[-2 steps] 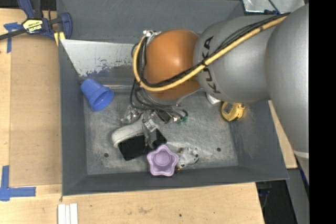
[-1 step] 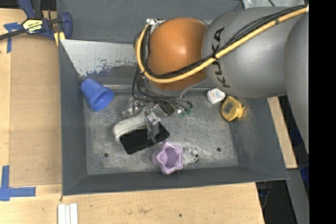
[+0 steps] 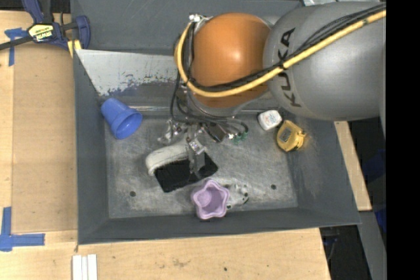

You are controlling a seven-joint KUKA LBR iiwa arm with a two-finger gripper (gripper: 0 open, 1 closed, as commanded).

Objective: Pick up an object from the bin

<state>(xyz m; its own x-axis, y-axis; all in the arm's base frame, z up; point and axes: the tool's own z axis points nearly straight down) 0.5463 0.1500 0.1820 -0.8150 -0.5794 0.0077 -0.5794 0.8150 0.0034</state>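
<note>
At the left of the bin [image 3: 92, 160], a blue cup [image 3: 121, 118] is seen lying on its side near the back wall, its mouth turned toward the lower right. Toward the middle of the floor a white handle [image 3: 164, 157] is found, with a black pad [image 3: 172, 177] touching it on the near side; the two are possibly one thing, such as a brush, but this cannot be settled from this view. The gripper [image 3: 195, 159] is positioned over the right end of this pair, its tip set at the black pad's upper edge. Whether it is open or closed cannot be told, as it is hidden by the wrist above it. Just in front of the pad, close to the near wall, a purple cup [image 3: 210, 200] shaped like a flower is set mouth up, and a small clear piece [image 3: 239, 192] lies just beside it on the right. Above the gripper the orange cover [image 3: 226, 56] of the wrist is seen, edged by a yellow cable [image 3: 230, 90]. Farther right, a white item [image 3: 269, 119] and a yellow item [image 3: 291, 137] are found near each other, well apart from the gripper. The grey arm [image 3: 335, 62] is seen at the right.
</note>
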